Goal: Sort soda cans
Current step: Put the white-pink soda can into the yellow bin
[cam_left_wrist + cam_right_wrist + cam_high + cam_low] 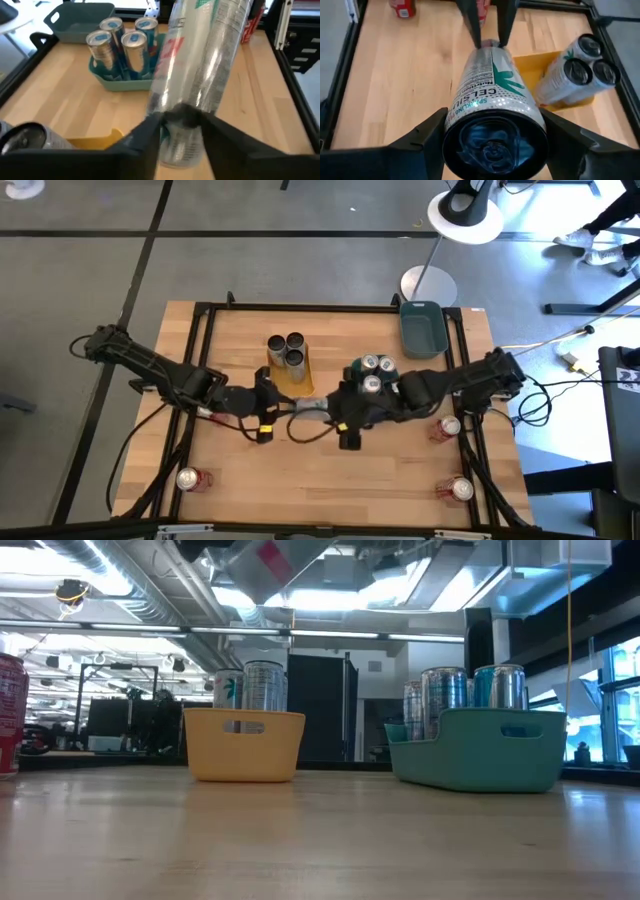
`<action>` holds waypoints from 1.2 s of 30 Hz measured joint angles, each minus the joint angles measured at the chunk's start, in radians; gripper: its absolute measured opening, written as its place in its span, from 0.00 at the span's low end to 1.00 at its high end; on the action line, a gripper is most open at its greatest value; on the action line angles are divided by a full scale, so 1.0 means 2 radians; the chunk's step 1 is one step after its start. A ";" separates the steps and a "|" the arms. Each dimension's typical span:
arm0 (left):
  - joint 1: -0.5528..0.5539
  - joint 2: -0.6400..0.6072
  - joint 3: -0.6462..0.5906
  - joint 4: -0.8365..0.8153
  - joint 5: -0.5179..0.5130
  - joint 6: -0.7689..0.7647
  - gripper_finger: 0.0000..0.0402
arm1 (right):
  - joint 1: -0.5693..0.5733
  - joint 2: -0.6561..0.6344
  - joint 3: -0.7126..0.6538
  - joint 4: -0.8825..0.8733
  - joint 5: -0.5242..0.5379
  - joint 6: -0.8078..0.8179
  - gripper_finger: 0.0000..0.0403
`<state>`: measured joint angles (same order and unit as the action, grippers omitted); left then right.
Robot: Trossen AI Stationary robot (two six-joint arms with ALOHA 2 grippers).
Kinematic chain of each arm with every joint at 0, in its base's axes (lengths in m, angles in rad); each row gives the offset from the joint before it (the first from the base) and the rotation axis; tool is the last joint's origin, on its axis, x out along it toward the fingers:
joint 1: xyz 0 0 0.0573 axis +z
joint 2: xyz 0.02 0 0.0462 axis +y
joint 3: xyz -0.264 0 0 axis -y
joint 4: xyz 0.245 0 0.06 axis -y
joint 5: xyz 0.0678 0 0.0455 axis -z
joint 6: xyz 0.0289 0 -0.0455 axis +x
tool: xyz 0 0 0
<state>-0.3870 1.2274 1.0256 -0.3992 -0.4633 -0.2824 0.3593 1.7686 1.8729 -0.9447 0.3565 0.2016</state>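
Handoff mid-air over the table's middle: right gripper (492, 132) clamps 1 silver can (490, 95) lying sideways, left gripper (182, 125) pinching its far end. Early release could drop it short of the yellow tray (297, 377).

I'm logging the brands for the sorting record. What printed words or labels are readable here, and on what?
"CELSIUS" and "SPARKLING": on the silver can held between the right gripper and the left gripper.
Smaller print on that can: too small to read.
Red cans and the cans in the teal tray: lettering unreadable.
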 joint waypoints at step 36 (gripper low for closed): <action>-0.066 -0.104 0.014 -0.259 -0.068 -0.155 0.01 | -0.096 0.099 -0.004 0.206 0.027 -0.119 0.61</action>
<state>-0.5196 1.0186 1.0529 -0.9167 -0.5991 -0.5915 0.1669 1.9672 1.8657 -0.5334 0.4107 -0.0364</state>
